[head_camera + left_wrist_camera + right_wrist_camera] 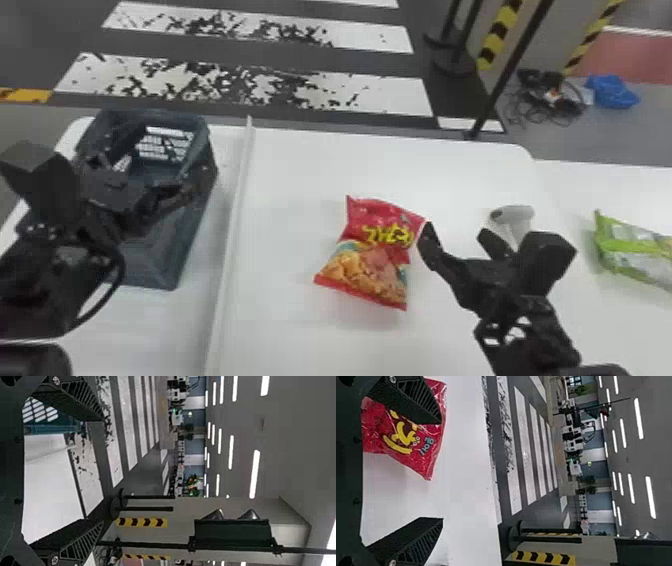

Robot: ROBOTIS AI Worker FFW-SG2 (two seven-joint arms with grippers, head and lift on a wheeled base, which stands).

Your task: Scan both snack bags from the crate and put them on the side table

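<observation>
Starting at the left, the dark plastic crate (165,255) stands on the white bench (290,170), and here's the left hand (145,175) right over it, black fingers spread wide, holding nothing. Moving across, a raised white strip (234,215) runs along the surface, and just past it, out in the middle, lies the red snack bag (375,250), crinkled and flat on the bench. Close by on its right is the right hand (456,233), also empty, fingers well parted, one tip right at the bag's edge; whether they touch, I can't tell. The right wrist view has that finger lying across part of the red packaging. Next along, the white handheld scanner (517,214) is just behind the right hand's other finger, its handle partly covered. And at the far right, there's the green snack bag (627,245) on the white side table (620,187), running off the head view's edge, well apart from the red one.
</observation>
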